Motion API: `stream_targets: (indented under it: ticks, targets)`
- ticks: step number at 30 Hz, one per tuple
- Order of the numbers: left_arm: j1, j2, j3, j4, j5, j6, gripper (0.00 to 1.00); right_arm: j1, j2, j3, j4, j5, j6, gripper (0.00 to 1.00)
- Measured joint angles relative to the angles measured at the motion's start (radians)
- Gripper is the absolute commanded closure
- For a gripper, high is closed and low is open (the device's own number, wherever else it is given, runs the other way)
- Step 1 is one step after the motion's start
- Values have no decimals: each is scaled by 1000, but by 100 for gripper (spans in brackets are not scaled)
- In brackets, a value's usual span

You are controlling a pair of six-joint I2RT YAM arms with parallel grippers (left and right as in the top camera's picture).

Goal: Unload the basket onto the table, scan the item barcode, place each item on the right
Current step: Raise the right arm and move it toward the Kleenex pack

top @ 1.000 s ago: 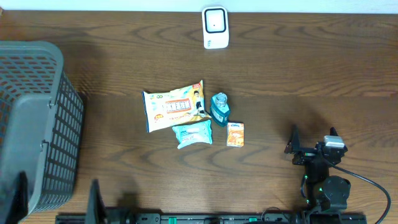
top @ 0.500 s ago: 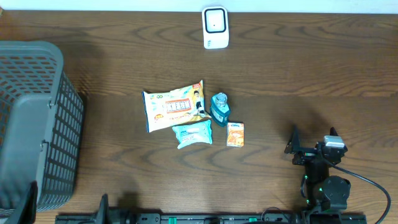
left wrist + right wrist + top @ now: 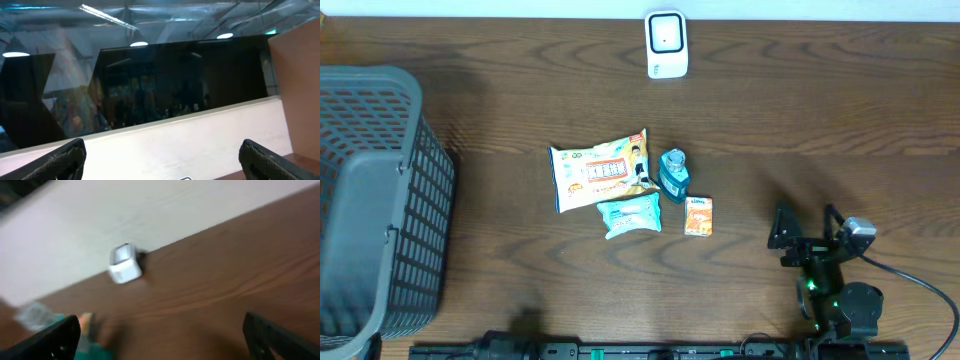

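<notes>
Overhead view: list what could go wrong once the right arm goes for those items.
1. The snack bag, teal bottle, teal pouch and orange carton lie close together; the open right pincer could catch or shove a neighbour.
2. No barcode shows from above, so an item may reach the scanner facing the wrong way.

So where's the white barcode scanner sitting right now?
In the overhead view the white scanner stands at the far edge of the table, about mid-width; its nearest neighbour is the teal bottle, well apart and closer to the robot.
</notes>
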Motion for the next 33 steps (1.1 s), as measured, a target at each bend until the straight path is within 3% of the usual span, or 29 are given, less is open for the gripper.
stream_targets:
  ticks: [9,14,20,25,33]
  targets:
    - [-11,0,-1,-1,-2,0,2,0,0,0,21,-316,252,1]
    - [-2,0,-2,3,-37,0,2,0,0,0,37,-387,446,1]
    - [-2,0,-3,122,-128,0,2,0,1,0,127,-417,672,1]
    - [-2,0,-3,214,-216,0,2,0,3,0,244,-493,634,1]
    - [-2,0,-28,264,-399,0,2,0,3,3,228,-575,524,1]
